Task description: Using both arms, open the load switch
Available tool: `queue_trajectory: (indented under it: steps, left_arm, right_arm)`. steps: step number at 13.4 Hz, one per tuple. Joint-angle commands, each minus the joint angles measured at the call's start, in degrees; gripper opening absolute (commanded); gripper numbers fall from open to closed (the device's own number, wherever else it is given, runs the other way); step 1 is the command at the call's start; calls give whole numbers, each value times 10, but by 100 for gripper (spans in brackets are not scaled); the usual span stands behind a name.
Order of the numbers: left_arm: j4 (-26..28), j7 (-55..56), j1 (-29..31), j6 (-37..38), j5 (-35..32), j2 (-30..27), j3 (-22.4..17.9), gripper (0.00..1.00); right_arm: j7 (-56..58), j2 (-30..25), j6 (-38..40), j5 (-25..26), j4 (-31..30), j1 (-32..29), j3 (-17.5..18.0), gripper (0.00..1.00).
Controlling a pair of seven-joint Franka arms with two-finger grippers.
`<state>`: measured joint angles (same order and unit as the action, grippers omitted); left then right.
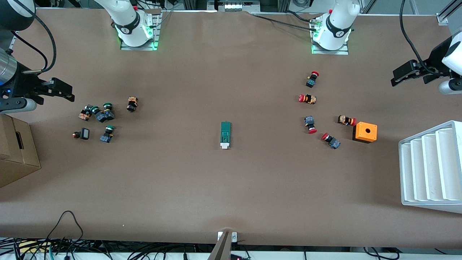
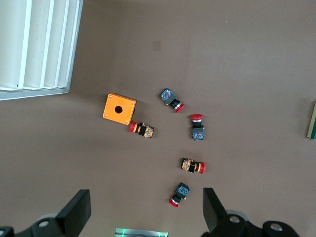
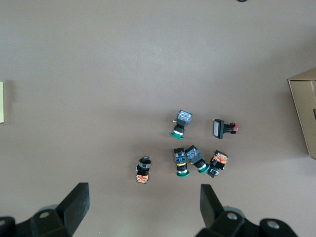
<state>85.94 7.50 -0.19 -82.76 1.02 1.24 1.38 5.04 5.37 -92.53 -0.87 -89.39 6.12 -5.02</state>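
The load switch (image 1: 225, 134), a narrow dark-green block with a white end piece, lies alone in the middle of the table, white end toward the front camera. One green edge of the load switch (image 2: 312, 121) shows at the border of the left wrist view. My left gripper (image 1: 397, 77) hangs high over the left arm's end of the table, open and empty, above the red-capped buttons (image 2: 187, 191). My left gripper (image 2: 146, 207) holds nothing. My right gripper (image 1: 70, 94) hangs high over the right arm's end, open and empty, and the right gripper (image 3: 143, 202) looks down on green-capped buttons (image 3: 181, 168).
Several red-capped push buttons (image 1: 308, 98) and an orange box with a hole (image 1: 365, 132) lie toward the left arm's end, beside a white ribbed tray (image 1: 429, 166). Several green-capped buttons (image 1: 101, 115) and a cardboard box (image 1: 16, 151) are at the right arm's end.
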Motion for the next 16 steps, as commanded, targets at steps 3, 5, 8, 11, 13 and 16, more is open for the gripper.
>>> queue_trajectory:
  steps: [3, 5, 8, 11, 13, 16]
  left_arm:
    - [-9, -46, 3, -25, -23, 5, 7, 100]
    - [-7, -44, 3, -27, -23, 5, 7, 100]
    - [-5, -42, 1, -28, -23, 7, 7, 100]
    - [-7, -46, 4, -28, -23, 13, 7, 100]
    - [-7, -46, 3, -28, -23, 14, 7, 100]
    - [-9, -46, 3, -28, -23, 17, 7, 100]
  right_arm:
    - [6, 3, 10, 5, 11, -1, 2, 99]
    - [6, 3, 10, 5, 11, -1, 2, 99]
    - [6, 3, 11, 5, 11, -1, 2, 99]
    - [6, 3, 10, 4, 11, -1, 2, 99]
    - [6, 3, 11, 4, 11, -1, 2, 99]
    - [6, 3, 10, 4, 11, -1, 2, 99]
